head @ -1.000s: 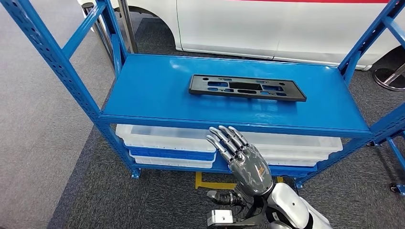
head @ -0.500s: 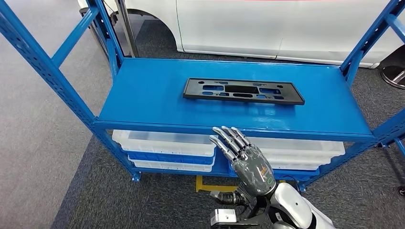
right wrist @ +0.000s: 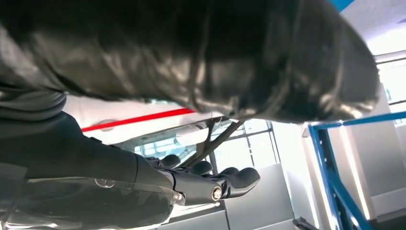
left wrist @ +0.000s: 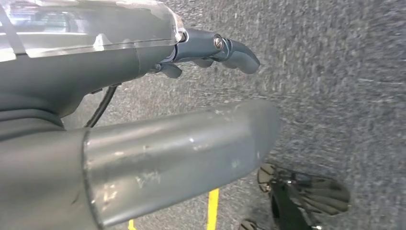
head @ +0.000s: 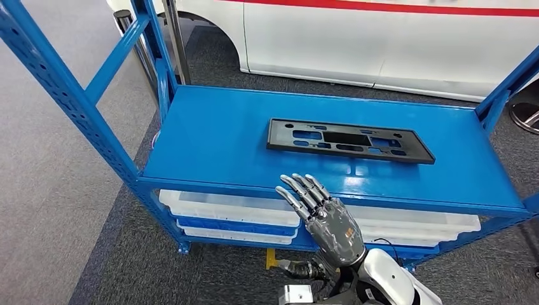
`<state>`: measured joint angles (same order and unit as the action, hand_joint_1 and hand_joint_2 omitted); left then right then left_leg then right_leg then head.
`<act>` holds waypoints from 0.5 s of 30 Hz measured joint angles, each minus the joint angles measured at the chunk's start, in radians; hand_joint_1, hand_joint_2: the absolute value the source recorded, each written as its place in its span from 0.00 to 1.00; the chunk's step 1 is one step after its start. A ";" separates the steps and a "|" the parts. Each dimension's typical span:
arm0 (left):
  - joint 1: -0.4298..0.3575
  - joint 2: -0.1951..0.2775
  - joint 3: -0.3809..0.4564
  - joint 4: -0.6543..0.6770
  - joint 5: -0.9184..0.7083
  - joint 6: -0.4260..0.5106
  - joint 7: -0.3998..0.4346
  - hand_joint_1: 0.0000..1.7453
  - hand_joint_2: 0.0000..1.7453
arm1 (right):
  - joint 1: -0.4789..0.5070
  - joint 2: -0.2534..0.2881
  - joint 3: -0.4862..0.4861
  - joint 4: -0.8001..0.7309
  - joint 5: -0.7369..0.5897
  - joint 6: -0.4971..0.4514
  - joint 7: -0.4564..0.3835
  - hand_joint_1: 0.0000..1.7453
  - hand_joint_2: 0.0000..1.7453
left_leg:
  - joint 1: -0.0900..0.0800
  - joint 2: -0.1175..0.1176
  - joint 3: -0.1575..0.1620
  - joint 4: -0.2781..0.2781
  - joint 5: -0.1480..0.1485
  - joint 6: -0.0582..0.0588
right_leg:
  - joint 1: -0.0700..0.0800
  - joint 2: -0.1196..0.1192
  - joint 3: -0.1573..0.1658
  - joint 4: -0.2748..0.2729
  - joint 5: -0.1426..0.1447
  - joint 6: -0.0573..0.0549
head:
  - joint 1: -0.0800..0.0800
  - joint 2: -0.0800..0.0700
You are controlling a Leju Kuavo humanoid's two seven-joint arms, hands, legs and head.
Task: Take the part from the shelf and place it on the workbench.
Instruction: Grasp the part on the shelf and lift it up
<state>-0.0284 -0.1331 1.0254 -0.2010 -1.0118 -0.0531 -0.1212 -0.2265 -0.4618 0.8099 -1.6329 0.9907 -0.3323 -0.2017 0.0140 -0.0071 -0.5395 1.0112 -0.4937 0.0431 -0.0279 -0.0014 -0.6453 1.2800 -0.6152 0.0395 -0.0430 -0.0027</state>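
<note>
The part [head: 350, 141], a flat black perforated plate, is seen lying flat on the blue shelf [head: 216, 140], right of centre in the head view. The right robot hand [head: 324, 219] is held low in the frame, at the shelf's front edge, fingers spread and empty. The left robot hand [left wrist: 143, 143] is seen over grey floor, empty. Because the plate lies flush, fingertips could likely slide over it or push it backward
</note>
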 joint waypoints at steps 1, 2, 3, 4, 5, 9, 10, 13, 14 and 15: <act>0.001 0.000 0.000 0.000 0.000 0.000 0.000 0.00 0.00 | 0.004 0.000 0.000 0.000 0.000 0.000 0.000 0.00 0.00 | -0.004 -0.002 0.014 -0.001 -0.011 0.002 | 0.004 0.000 -0.037 0.028 -0.014 -0.004 | 0.000 0.000; 0.002 0.000 0.000 0.000 -0.001 -0.001 0.000 0.00 0.00 | 0.006 -0.001 0.000 0.001 0.001 0.000 0.000 0.00 0.00 | -0.009 -0.004 0.030 -0.001 -0.023 0.003 | 0.009 0.000 -0.059 0.024 -0.011 -0.011 | 0.000 0.000; 0.002 0.000 0.000 0.000 -0.002 -0.001 0.000 0.00 0.00 | 0.007 -0.001 0.000 0.001 0.002 0.000 0.002 0.00 0.00 | -0.014 -0.005 0.048 -0.001 -0.036 0.004 | 0.016 0.000 -0.066 -0.009 0.013 -0.021 | 0.000 0.000; 0.003 -0.001 0.000 0.000 -0.004 -0.001 0.000 0.00 0.00 | 0.009 -0.001 0.000 0.002 0.003 0.000 0.004 0.00 0.00 | -0.018 -0.006 0.066 -0.002 -0.050 0.005 | 0.024 0.001 -0.064 -0.065 0.064 -0.037 | 0.000 0.000; 0.004 -0.004 0.000 0.003 -0.006 -0.001 0.000 0.00 0.00 | 0.012 -0.001 -0.001 0.004 0.004 -0.001 0.006 0.00 0.00 | -0.022 -0.006 0.083 -0.002 -0.065 0.006 | 0.036 0.003 -0.062 -0.123 0.127 -0.056 | 0.000 0.000; 0.000 -0.010 0.001 0.010 -0.016 -0.001 0.000 0.00 0.00 | 0.021 -0.006 -0.018 0.013 0.009 -0.004 0.015 0.00 0.00 | -0.023 -0.008 0.117 -0.019 -0.088 -0.007 | 0.059 0.007 -0.036 -0.236 0.214 -0.088 | -0.005 0.000; -0.001 -0.009 0.001 0.010 -0.019 -0.002 -0.001 0.00 0.00 | 0.023 -0.007 -0.028 0.015 0.009 -0.005 0.016 0.00 0.00 | -0.022 -0.006 0.121 -0.010 -0.081 -0.011 | 0.057 0.008 -0.020 -0.247 0.210 -0.089 | -0.005 0.000; -0.007 -0.009 0.001 0.010 -0.031 -0.004 -0.002 0.00 0.00 | 0.030 -0.003 -0.064 0.029 0.012 -0.011 0.020 0.00 0.00 | -0.020 -0.001 0.052 0.131 -0.058 -0.024 | 0.041 0.006 0.039 -0.282 0.191 -0.095 | -0.005 0.000; -0.008 -0.009 0.000 0.010 -0.035 -0.004 -0.002 0.00 0.00 | 0.033 0.000 -0.075 0.039 0.014 -0.014 0.021 0.00 0.00 | -0.017 0.000 0.006 0.194 -0.074 -0.029 | 0.036 0.005 0.058 -0.289 0.180 -0.095 | -0.005 0.000; -0.007 -0.009 0.000 0.010 -0.037 -0.004 -0.002 0.00 0.00 | 0.036 0.003 -0.086 0.048 0.016 -0.016 0.022 0.00 0.00 | -0.013 0.000 -0.038 0.240 -0.108 -0.036 | 0.032 0.004 0.076 -0.293 0.167 -0.092 | -0.005 0.000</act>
<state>-0.0356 -0.1423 1.0259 -0.1909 -1.0490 -0.0575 -0.1234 -0.1902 -0.4587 0.7240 -1.5845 1.0062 -0.3486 -0.1797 0.0012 -0.0072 -0.5770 1.2513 -0.6022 0.0069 0.0037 0.0028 -0.5697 0.9869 -0.4478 -0.0524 -0.0480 -0.0027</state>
